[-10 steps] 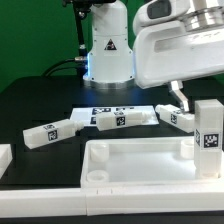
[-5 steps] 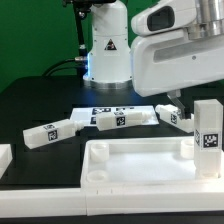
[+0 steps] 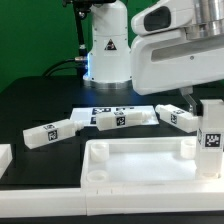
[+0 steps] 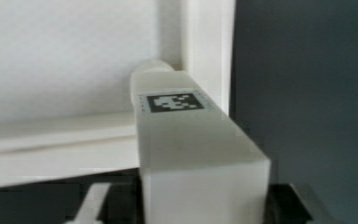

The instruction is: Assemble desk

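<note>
The white desk top [image 3: 96,160] lies flat at the front, rim up, with round corner sockets. My gripper [image 3: 199,106] hangs under the big white arm at the exterior view's right and is shut on an upright tagged leg [image 3: 211,136], which stands at the top's near right corner. In the wrist view that leg [image 4: 190,140] fills the middle between my dark fingers [image 4: 108,205], with the desk top [image 4: 69,70] beside it. Three more tagged legs lie behind the top: one on the left [image 3: 50,132], one in the middle [image 3: 120,120] and one on the right [image 3: 178,117].
The marker board [image 3: 100,109] lies flat behind the loose legs. The robot base [image 3: 108,50] stands at the back centre. A white border bar [image 3: 40,205] runs along the front edge, and a white piece [image 3: 4,155] sits at the exterior view's left.
My arm and the upright leg have shifted a little. The loose legs and the desk top have not moved.
</note>
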`<state>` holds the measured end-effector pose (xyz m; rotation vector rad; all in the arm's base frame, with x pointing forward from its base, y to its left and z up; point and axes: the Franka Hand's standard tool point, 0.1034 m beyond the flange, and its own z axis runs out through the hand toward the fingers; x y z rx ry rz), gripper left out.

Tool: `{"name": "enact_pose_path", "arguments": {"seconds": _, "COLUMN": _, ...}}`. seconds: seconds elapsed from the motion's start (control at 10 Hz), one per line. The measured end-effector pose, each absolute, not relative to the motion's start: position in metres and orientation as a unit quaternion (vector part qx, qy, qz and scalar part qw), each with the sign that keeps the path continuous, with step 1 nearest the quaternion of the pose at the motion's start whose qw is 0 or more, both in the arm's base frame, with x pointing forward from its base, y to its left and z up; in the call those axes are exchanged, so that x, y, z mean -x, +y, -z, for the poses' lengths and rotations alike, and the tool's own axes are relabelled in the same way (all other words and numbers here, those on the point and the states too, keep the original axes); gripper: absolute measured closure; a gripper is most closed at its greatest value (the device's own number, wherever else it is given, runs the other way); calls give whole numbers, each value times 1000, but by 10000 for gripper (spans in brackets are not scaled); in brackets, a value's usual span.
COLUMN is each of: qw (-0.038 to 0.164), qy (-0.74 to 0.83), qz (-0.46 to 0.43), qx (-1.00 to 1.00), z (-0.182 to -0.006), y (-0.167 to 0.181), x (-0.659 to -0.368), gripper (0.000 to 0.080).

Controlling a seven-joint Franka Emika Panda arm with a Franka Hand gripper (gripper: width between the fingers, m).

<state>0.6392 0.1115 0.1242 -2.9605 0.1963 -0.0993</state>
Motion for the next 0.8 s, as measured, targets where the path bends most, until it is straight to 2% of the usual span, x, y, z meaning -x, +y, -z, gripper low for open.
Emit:
{"name": "enact_pose_path", "arguments": {"seconds": 0.3, "qw": 91, "qy": 232, "qz": 69, "qx": 966, "z": -123, "y": 110, "x": -642, "gripper": 507}}
{"name": "enact_pose_path", "arguments": {"seconds": 0.4, "qw": 95, "qy": 350, "qz": 75, "qx": 929, "z": -123, "y": 108, "x": -640, "gripper": 507}}
{"name": "enact_pose_path", "arguments": {"seconds": 0.6, "qw": 120, "qy": 523, "qz": 76, "qx": 841, "z": -123, "y": 103, "x": -637, "gripper": 507}}
{"name": "enact_pose_path", "arguments": {"seconds": 0.8, "qw": 122, "qy": 561, "qz": 59, "qx": 817, "z": -123, "y": 107, "x": -635, "gripper": 504}}
